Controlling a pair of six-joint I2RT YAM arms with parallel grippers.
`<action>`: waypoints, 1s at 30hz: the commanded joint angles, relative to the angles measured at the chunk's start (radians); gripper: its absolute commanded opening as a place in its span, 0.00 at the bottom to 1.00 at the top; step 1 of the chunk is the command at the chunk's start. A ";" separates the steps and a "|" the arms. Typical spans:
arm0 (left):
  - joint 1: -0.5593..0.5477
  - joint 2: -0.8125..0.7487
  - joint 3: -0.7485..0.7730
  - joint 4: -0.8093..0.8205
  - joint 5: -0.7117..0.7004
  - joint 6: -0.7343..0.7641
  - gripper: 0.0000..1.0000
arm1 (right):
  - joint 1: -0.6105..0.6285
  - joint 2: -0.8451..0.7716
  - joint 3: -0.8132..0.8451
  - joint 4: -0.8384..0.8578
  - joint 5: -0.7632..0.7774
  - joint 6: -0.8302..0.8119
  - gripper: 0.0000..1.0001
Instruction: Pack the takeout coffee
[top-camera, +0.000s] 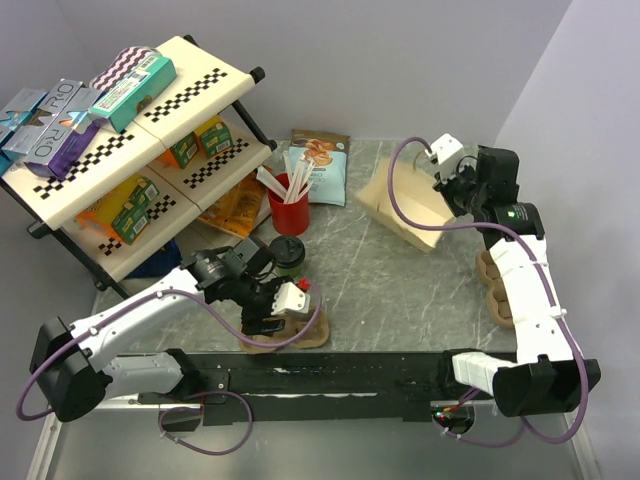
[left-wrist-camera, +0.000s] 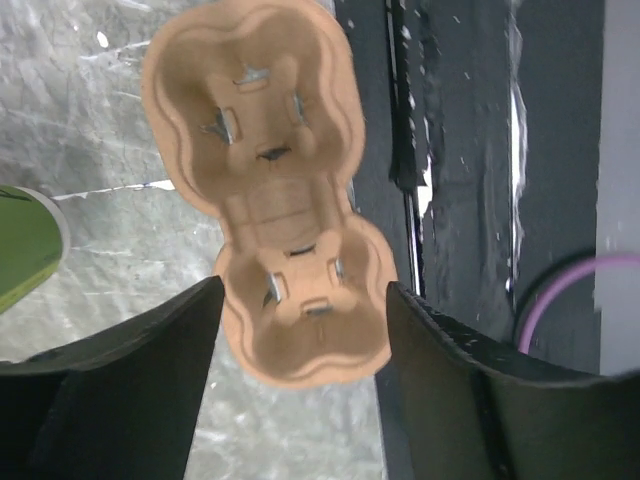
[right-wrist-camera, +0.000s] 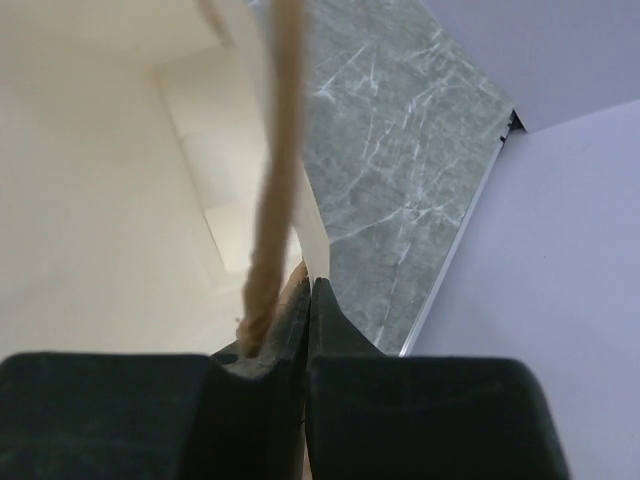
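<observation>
The takeout coffee (top-camera: 288, 254), a dark-green cup with a black lid, stands on the table beside my left arm; its green side shows at the left edge of the left wrist view (left-wrist-camera: 22, 245). My left gripper (top-camera: 262, 325) is open over a brown two-cup cardboard carrier (top-camera: 305, 335). In the left wrist view the fingers straddle the near end of the carrier (left-wrist-camera: 265, 190), with the gripper (left-wrist-camera: 305, 300) empty. My right gripper (top-camera: 447, 188) is shut on the rim of an open tan paper bag (top-camera: 405, 205), pinching its edge (right-wrist-camera: 318, 255) beside the twine handle (right-wrist-camera: 275, 180).
A red cup with white stirrers (top-camera: 289, 212) stands just behind the coffee. A snack pouch (top-camera: 320, 165) lies behind it. A checkered shelf rack (top-camera: 130, 150) with snack boxes fills the left. More brown carriers (top-camera: 495, 285) lie under the right arm. A black rail (top-camera: 330, 375) runs along the near edge.
</observation>
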 joint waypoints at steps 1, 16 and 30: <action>-0.007 -0.005 -0.030 0.158 0.039 -0.136 0.69 | 0.004 -0.030 0.037 0.015 0.002 0.054 0.00; -0.059 0.109 -0.136 0.328 -0.045 -0.257 0.55 | 0.006 -0.015 0.094 -0.011 0.027 0.079 0.00; -0.100 0.121 -0.221 0.416 -0.153 -0.290 0.49 | 0.006 -0.028 0.089 -0.015 0.021 0.105 0.00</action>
